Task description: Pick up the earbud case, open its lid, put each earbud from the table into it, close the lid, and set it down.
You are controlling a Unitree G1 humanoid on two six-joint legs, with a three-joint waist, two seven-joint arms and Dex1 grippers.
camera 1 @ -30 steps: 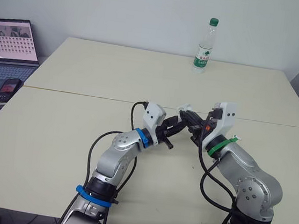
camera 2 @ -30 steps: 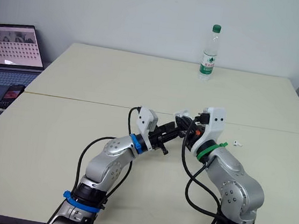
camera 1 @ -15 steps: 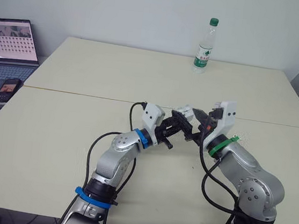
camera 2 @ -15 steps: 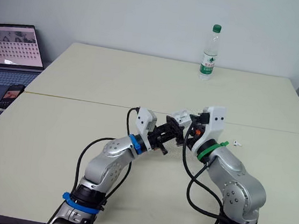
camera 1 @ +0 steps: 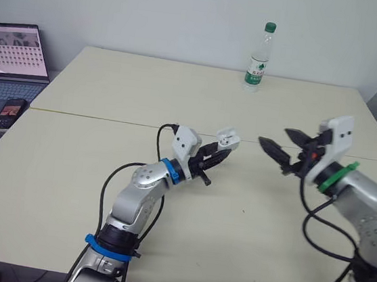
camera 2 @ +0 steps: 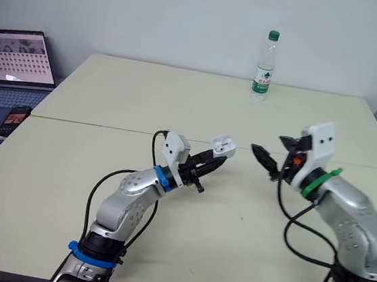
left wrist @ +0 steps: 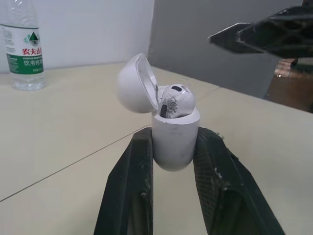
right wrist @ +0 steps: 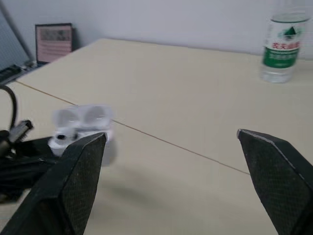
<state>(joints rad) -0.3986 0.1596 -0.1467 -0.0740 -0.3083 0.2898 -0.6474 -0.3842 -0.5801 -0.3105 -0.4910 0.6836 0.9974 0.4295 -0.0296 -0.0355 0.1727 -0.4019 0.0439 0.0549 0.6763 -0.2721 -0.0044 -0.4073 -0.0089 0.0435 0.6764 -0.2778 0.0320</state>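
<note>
The left gripper (left wrist: 174, 161) clamps the case (camera 1: 227, 138) just right of centre frame, lid (left wrist: 134, 83) flipped open, its arm angled up over the table (camera 1: 112, 91). The right gripper (camera 1: 273, 136) gapes wide, empty, raised at centre right. One case, one earbud (left wrist: 176, 98) seated inside, one bottle (camera 1: 258, 57).

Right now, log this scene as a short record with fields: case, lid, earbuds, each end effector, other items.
earbud case: white, gripped between two black fingers, off the table
lid: hinged open
earbud: one seated in the case
left end effector: shut on the case's body
right end effector: open, empty, apart from the case, pointing toward it
water bottle: upright at the table's far edge
laptop: open, off to the robot's left
phone: lying beside the laptop
</note>
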